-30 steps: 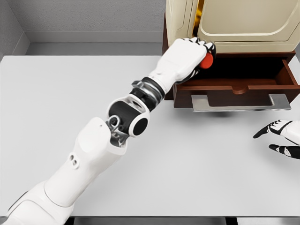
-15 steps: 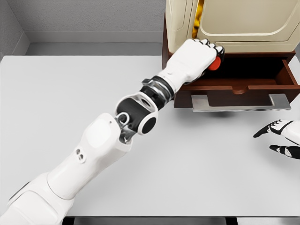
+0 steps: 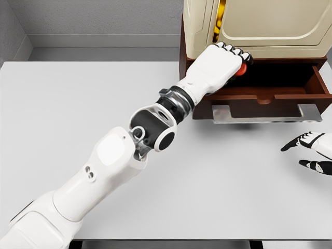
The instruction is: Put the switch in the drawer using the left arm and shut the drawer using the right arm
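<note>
Switch (image 3: 241, 69) appeared to us as a small red-orange rounded piece, mostly hidden inside the curled fingers of the left hand (image 3: 222, 66), over the open drawer (image 3: 270, 88). Right hand (image 3: 311, 151) lay open-fingered.

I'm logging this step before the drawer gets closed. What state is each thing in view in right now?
Dark brown wooden drawer: pulled open, silver handle toward the robot.
Red and black switch: gripped, held above the open drawer's interior, not released.
Left hand: fingers curled around the switch, over the drawer's left part.
Right hand: fingers spread, holding nothing, at the picture's right edge.
Cream cabinet door: state unclear.
</note>
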